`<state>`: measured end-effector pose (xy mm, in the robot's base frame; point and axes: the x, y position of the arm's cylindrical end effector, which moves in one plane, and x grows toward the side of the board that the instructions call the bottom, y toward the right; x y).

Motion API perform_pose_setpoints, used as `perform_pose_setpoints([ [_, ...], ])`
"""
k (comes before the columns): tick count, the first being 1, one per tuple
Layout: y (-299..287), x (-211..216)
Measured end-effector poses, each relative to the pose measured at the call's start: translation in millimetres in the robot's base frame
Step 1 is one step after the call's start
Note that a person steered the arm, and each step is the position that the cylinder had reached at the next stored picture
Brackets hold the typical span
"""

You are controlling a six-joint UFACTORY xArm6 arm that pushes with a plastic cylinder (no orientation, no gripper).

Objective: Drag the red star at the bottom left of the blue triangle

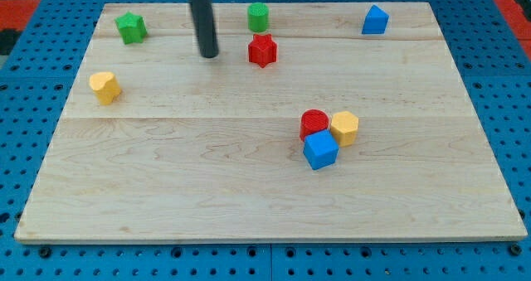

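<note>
The red star-shaped block (262, 50) is placed near the wooden worktop's (166, 181) top edge, left of the blue triangular block (375, 20); my tip (208, 55) is set to its left, so a rightward push is favoured. No claw is fitted.

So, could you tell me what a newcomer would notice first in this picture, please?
The dark rod coming down from the view's top, my tip just left of the red star. Next, the tight cluster right of centre: red cylinder, yellow block, blue cube.
</note>
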<state>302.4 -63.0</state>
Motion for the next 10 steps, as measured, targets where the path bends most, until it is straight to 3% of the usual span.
perform_pose_setpoints([
  [1, 110.9, 11.9],
  [2, 149.9, 20.7],
  [4, 173.7, -44.0],
  [5, 230.4, -1.8],
  [6, 227.3, 18.9],
  [7, 230.6, -22.9],
  [8, 179.0, -30.7],
  [10, 191.8, 28.0],
])
